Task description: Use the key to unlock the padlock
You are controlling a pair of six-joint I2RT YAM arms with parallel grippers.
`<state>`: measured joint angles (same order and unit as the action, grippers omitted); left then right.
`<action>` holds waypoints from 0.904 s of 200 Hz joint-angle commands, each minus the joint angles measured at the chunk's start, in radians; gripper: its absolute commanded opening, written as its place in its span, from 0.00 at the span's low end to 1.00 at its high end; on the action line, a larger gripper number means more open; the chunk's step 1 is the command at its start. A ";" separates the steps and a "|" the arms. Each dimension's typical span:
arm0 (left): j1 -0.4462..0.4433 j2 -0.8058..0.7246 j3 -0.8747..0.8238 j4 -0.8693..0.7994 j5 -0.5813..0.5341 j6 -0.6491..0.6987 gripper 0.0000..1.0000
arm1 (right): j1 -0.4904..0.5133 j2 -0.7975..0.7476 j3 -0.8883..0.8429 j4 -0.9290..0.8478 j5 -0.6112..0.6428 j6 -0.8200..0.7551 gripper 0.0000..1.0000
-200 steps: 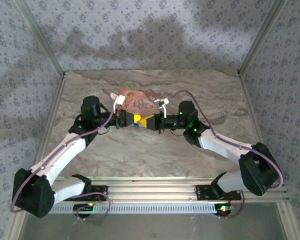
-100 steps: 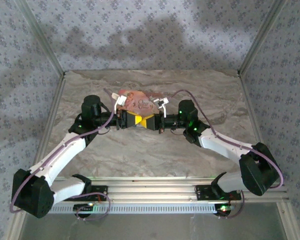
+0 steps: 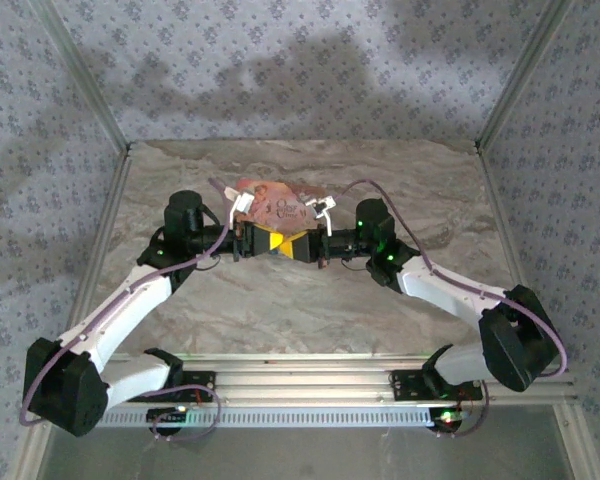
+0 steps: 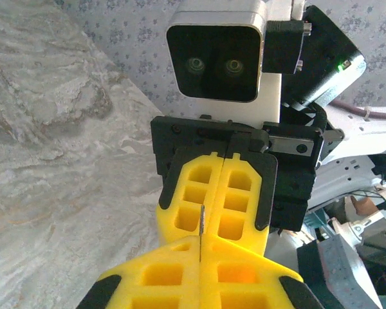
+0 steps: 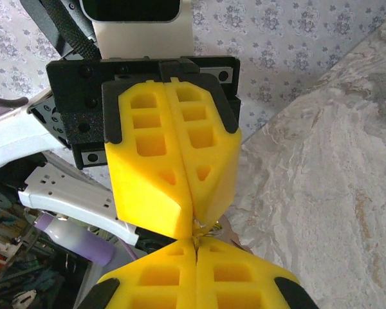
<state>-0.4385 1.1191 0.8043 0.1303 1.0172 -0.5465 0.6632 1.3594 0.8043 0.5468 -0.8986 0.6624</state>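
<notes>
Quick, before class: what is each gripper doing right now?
Left gripper: shut on what looks like the key, a thin metal strip.
Right gripper: shut; what it pinches is hidden.

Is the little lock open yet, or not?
Can't tell yet. Done: the left gripper and right gripper, both shut, meet tip to tip. In hand: the left pinches a thin metal sliver, probably the key. Left: turning it and popping the padlock open.
</notes>
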 commanded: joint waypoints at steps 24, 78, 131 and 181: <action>-0.023 -0.029 0.024 -0.024 0.043 0.028 0.00 | -0.006 -0.015 0.053 -0.038 0.069 -0.024 0.00; -0.019 -0.080 -0.008 -0.015 -0.069 0.031 0.00 | -0.018 -0.089 0.039 -0.144 0.173 -0.080 0.21; 0.009 -0.088 0.003 -0.052 -0.053 0.053 0.00 | -0.068 -0.187 0.030 -0.225 0.208 -0.061 0.54; 0.009 -0.081 0.016 -0.045 -0.014 0.046 0.00 | -0.033 -0.158 0.062 -0.192 0.210 -0.043 0.53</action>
<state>-0.4328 1.0443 0.7952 0.0776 0.9569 -0.5125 0.6064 1.1835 0.8188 0.3546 -0.7021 0.6060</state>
